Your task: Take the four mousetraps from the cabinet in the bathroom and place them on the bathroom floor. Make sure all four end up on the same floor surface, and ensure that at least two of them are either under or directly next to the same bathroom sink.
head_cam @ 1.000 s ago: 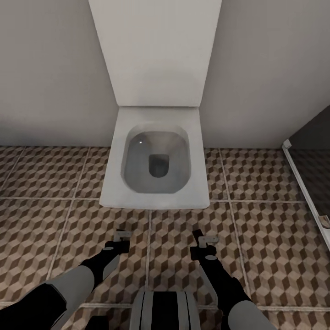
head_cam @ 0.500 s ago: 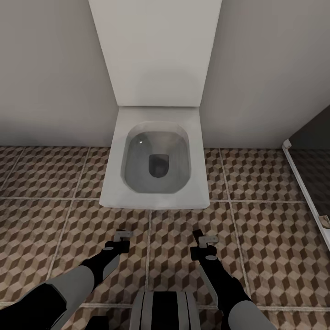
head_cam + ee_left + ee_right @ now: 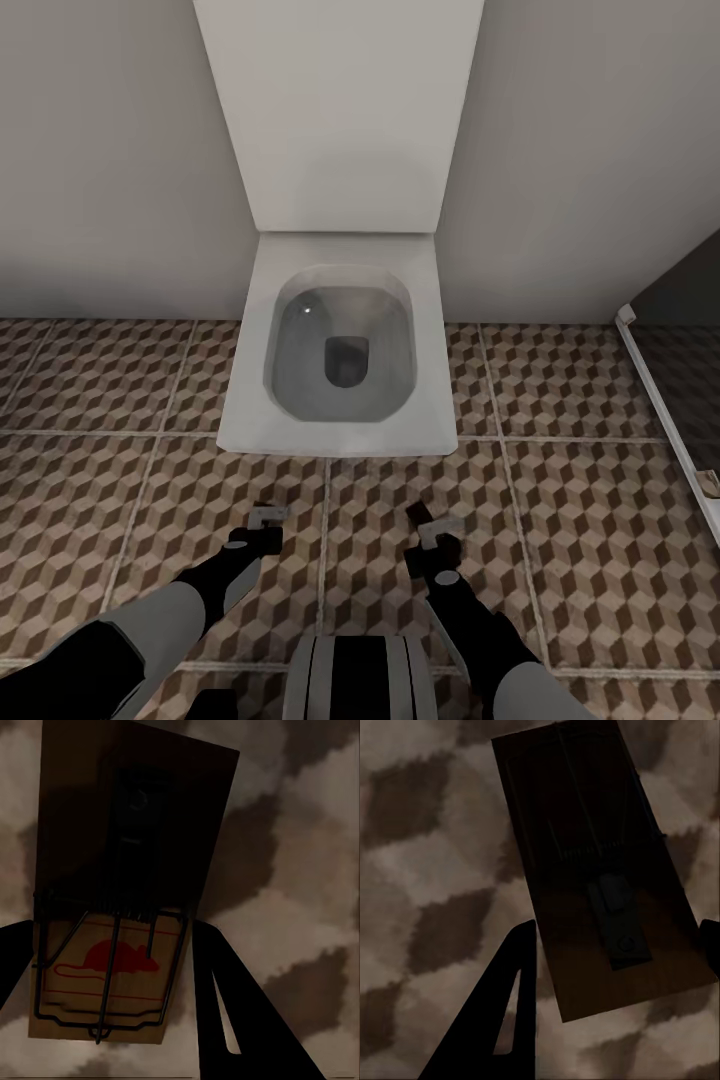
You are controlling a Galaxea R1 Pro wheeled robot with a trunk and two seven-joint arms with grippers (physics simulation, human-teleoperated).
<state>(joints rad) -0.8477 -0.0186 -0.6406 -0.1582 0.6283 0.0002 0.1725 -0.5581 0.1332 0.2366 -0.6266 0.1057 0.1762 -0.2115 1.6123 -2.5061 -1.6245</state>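
We carry one mousetrap (image 3: 112, 907) per gripper, left gripper (image 3: 266, 516) and right gripper (image 3: 432, 528) each clamped on one, low over floor (image 3: 580, 520); toilet (image 3: 340, 350) at 12 o'clock, no sink here.

A bathroom: a white square toilet (image 3: 340, 350) with raised lid stands against a plain pale wall (image 3: 110, 160) at upper centre, on brown-and-beige cube-patterned floor tiles (image 3: 580, 520).

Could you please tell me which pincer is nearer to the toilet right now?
The left pincer, slightly. It sits below the toilet bowl's front left part, while the right pincer sits below its front right part.
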